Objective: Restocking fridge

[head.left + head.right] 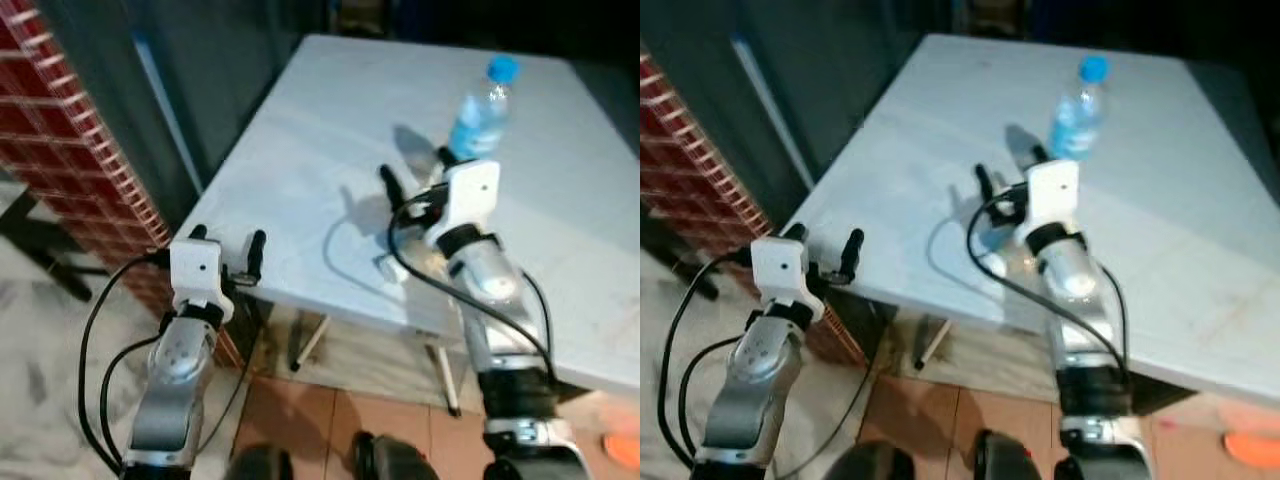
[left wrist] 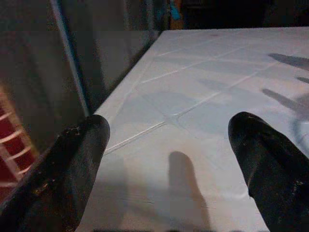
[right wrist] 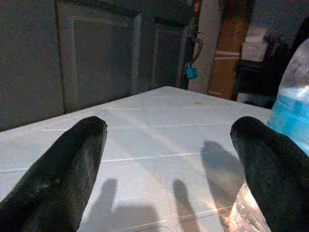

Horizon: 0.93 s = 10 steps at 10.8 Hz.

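1. A white table (image 1: 330, 130) fills the upper right of the left eye view, and a clear water bottle (image 1: 480, 115) with a blue cap stands upright on it toward the upper right.
2. The right gripper (image 1: 415, 180) is over the table in the middle of the frame, just short of the bottle; its black fingers (image 1: 388, 183) are spread apart and hold nothing.
3. The wrist housing hides part of the right gripper's second finger in the head views, so the gap between the two shows better in the right wrist view.
4. In the right wrist view the bottle (image 3: 292, 116) is cut off at the frame's right edge, beside one finger; whether it touches that finger cannot be made out.
5. The left gripper (image 1: 227, 240) sits at the lower left of the left eye view, at the table's near corner, its fingers apart and empty.
6. The left wrist view shows the two fingertips (image 2: 72, 159) wide apart over the table's edge, with faint seams across the tabletop.
7. A red tiled wall (image 1: 70, 130) runs down the left edge of the head view, with a dark panel (image 1: 200, 80) beside it.
8. The right wrist view shows dark panelled doors (image 3: 96, 53) beyond the table and blurred boxes (image 3: 253, 43) at the upper right.
9. An orange thing (image 1: 622, 448) at the lower right edge is cut off and too blurred to identify.
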Available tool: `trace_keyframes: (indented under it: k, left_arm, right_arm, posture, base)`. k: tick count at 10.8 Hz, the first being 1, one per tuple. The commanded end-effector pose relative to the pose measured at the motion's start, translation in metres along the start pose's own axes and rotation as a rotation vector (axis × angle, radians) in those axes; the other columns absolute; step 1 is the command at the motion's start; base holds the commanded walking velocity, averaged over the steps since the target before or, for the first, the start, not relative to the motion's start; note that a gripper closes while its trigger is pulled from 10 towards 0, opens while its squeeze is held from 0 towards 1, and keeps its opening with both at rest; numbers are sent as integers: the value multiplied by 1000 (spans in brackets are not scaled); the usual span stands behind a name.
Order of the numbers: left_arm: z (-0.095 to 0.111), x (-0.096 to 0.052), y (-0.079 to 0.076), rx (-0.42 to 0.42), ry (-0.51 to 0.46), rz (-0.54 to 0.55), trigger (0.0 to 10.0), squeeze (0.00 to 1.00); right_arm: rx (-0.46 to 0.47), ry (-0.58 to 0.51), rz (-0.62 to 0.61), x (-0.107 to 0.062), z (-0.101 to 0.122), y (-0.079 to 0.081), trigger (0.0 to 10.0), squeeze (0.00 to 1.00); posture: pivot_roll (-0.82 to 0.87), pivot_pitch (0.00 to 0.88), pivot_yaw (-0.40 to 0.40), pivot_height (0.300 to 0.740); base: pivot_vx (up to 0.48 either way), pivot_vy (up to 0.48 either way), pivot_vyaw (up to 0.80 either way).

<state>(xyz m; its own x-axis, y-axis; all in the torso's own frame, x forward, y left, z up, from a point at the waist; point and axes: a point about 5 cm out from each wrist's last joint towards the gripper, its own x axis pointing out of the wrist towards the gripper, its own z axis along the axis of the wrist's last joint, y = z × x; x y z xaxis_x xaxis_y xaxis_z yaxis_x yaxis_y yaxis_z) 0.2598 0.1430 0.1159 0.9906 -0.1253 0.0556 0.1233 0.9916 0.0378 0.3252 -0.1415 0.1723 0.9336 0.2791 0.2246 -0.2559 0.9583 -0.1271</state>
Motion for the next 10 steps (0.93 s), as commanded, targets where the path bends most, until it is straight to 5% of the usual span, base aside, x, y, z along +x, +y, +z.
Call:
trace_keyframes:
  k: [1, 4, 7, 10]
  left_arm:
    - [-1, -2, 3, 10, 6, 12, 10000, 0]
    - [-3, -3, 2, 2, 15, 12, 10000, 0]
    - [-5, -5, 0, -1, 24, 0, 10000, 0]
    - [-6, -4, -1, -5, 24, -1, 10000, 0]
  right_arm:
    - [-12, -5, -15, 2, 6, 0, 10000, 0]
    - [-3, 154, -119, -14, -18, 2, 10000, 0]
    - [142, 374, -170, -33, -48, -1, 10000, 0]
    - [202, 462, -152, -44, -46, -2, 10000, 0]
  posture:
    - [30, 64, 58, 740]
    - [27, 71, 52, 740]
    - [15, 80, 51, 740]
    - [6, 83, 43, 740]
  base:
    - [0, 0, 0]
    - [0, 0, 0]
    - [0, 0, 0]
    - [0, 0, 0]
